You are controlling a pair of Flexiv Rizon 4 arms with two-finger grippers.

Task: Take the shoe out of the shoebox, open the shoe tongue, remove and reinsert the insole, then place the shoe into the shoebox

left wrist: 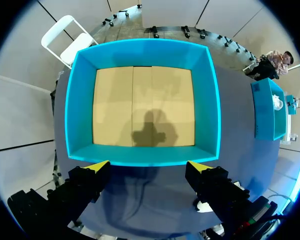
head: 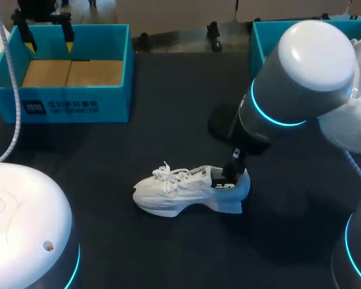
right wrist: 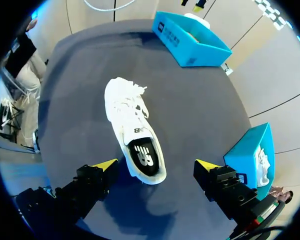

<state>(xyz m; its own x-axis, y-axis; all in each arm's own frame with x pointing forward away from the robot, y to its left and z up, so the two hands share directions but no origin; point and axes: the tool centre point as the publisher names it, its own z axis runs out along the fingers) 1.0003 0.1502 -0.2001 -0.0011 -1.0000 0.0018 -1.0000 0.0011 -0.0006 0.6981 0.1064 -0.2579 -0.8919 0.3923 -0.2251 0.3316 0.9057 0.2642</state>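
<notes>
A white sneaker (head: pixel 180 191) lies on the dark table, toe to the left, laces loose. From the right wrist view, the sneaker (right wrist: pixel 127 117) shows a black insole (right wrist: pixel 142 156) inside its heel. My right gripper (right wrist: pixel 156 165) hangs open well above the heel, without touching it. In the head view my right gripper (head: pixel 230 174) is mostly hidden by its arm. The blue shoebox (head: pixel 117 99) stands at the back left, showing its bare brown bottom. My left gripper (head: pixel 48 43) hovers open over the shoebox (left wrist: pixel 142 165), nothing between its fingers (left wrist: pixel 97 167).
A second blue box (head: pixel 271 36) stands at the back right; in the right wrist view this box (right wrist: pixel 250 145) holds another white shoe (right wrist: pixel 262 162). A white cable (head: pixel 11 90) hangs by the shoebox's left side.
</notes>
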